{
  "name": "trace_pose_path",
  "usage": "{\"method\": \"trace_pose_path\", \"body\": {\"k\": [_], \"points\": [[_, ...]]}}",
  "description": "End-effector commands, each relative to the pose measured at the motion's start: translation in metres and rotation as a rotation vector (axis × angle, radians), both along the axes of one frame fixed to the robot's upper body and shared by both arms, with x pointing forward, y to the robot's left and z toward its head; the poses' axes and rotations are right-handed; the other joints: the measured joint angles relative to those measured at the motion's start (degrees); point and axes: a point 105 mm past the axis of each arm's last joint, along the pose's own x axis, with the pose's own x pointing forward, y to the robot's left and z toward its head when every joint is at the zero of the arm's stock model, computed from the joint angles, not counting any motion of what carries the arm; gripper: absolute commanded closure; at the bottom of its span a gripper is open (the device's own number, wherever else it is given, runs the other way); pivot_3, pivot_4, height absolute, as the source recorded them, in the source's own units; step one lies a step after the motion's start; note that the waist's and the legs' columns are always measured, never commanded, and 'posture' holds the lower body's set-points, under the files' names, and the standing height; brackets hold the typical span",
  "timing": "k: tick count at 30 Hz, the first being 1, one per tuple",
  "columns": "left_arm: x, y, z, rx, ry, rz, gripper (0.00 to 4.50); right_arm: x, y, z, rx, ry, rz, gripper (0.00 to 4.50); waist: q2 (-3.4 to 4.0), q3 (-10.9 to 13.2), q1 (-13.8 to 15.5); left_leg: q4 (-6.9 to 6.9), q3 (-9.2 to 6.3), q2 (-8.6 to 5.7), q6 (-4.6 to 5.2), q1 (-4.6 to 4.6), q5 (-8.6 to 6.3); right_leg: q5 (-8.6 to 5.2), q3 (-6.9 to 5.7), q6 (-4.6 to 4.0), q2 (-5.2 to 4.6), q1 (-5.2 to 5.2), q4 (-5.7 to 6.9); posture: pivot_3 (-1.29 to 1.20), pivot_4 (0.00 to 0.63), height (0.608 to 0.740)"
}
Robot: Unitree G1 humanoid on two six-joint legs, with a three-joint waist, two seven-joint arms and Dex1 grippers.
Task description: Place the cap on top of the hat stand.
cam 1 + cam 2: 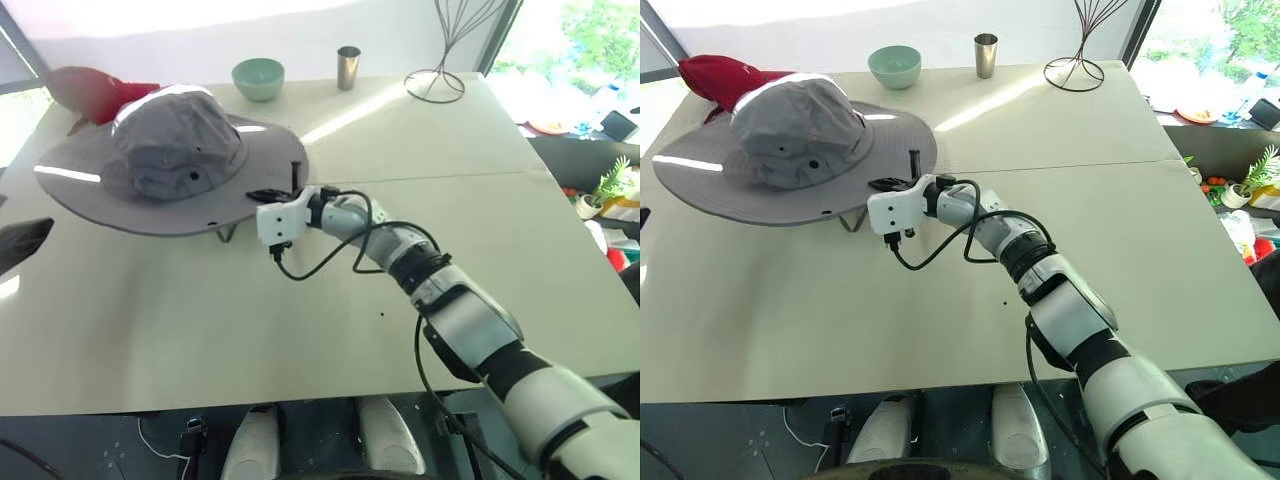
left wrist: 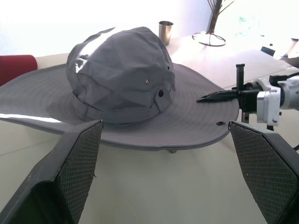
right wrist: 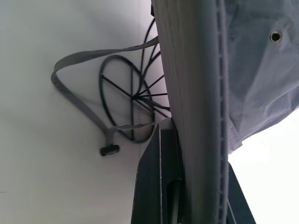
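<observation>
Right gripper is clamped on the brim of the cap, steadying it over the hat stand near the table left edge. Left gripper stands apart, empty, nearby.

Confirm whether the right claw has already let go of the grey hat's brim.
No: in the right wrist view the right claw is shut on the brim of the cap, one finger under it, one over.

Pale table, green bowl, metal cup, tall wire stand, red cap
</observation>
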Motion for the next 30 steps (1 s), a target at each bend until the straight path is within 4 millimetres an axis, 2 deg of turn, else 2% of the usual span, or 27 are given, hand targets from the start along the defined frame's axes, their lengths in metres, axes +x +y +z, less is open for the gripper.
{"method": "trace_pose_path", "body": {"k": [1,4,7,10,15,19,23,26,28,30], "points": [[-0.004,0.002,0.012,0.029,-0.047,0.015,0.0,-0.006,0.01,0.009,0.038,-0.017,0.029,4.49,0.0,0.0,-0.1,0.0,0.0,0.0,0.0,0.0,0.0,0.0,0.0,0.0,0.0,0.0,0.0,0.0,0.15,0.74],[-0.004,0.003,0.012,0.033,-0.043,0.018,0.0,-0.005,0.01,0.01,0.043,-0.015,0.024,4.49,0.0,0.0,-0.1,0.0,-0.01,0.0,0.0,0.0,0.0,0.0,0.0,0.0,0.0,0.0,0.0,0.0,0.15,0.74],[-0.003,0.004,0.01,0.034,-0.039,0.02,0.0,-0.003,0.008,0.014,0.021,-0.073,0.012,3.53,0.0,0.0,-0.1,0.0,-0.01,0.0,0.0,0.0,0.0,0.0,0.0,0.0,0.0,0.0,0.0,0.0,0.15,0.74],[-0.003,0.004,0.004,0.049,-0.017,0.021,0.0,-0.003,0.006,0.021,-0.032,-0.203,0.023,2.02,0.0,0.0,-0.1,0.0,-0.01,0.0,0.0,0.0,0.0,0.0,0.0,0.0,0.0,0.0,0.0,0.0,0.15,0.74],[-0.001,0.009,-0.008,0.075,0.019,0.051,0.0,-0.015,-0.024,0.022,-0.144,-0.32,0.093,2.02,-0.01,0.0,0.2,0.0,0.01,0.0,0.0,-0.01,0.0,0.0,0.0,0.0,0.0,-0.01,-0.02,0.0,0.15,0.74],[-0.002,0.021,-0.02,0.101,0.056,0.091,0.0,-0.031,-0.067,0.019,-0.208,-0.323,0.115,2.02,-0.03,0.0,0.6,0.0,0.02,0.0,0.0,0.0,0.0,0.0,0.0,0.0,-0.01,0.02,-0.04,0.0,0.15,0.74],[-0.005,0.024,-0.021,0.103,0.054,0.092,0.0,-0.047,-0.106,0.024,-0.17,-0.15,0.073,2.02,-0.06,0.0,0.6,0.02,0.02,0.0,0.01,-0.01,-0.01,0.0,0.0,0.0,-0.02,0.09,-0.08,0.0,0.15,0.74],[-0.008,0.028,-0.023,0.122,0.058,0.099,0.0,-0.064,-0.144,0.04,-0.077,0.201,0.037,2.02,-0.04,0.0,0.6,0.02,0.02,0.04,0.02,0.05,-0.01,0.0,-0.01,0.0,-0.01,0.15,-0.07,0.0,0.15,0.74],[-0.009,0.031,-0.022,0.126,0.058,0.103,0.0,-0.074,-0.169,0.061,0.0,0.456,0.034,2.02,0.0,0.0,0.7,0.03,0.03,0.05,0.04,0.07,-0.02,0.0,-0.01,0.0,-0.02,0.2,-0.09,0.0,0.15,0.74],[-0.01,0.034,-0.021,0.13,0.054,0.108,0.0,-0.074,-0.193,0.089,0.116,0.658,0.023,2.02,0.01,0.1,0.7,0.05,0.0,0.06,0.06,0.17,-0.03,-0.01,-0.05,-0.01,-0.03,0.37,-0.14,0.0,0.15,0.74]]}}
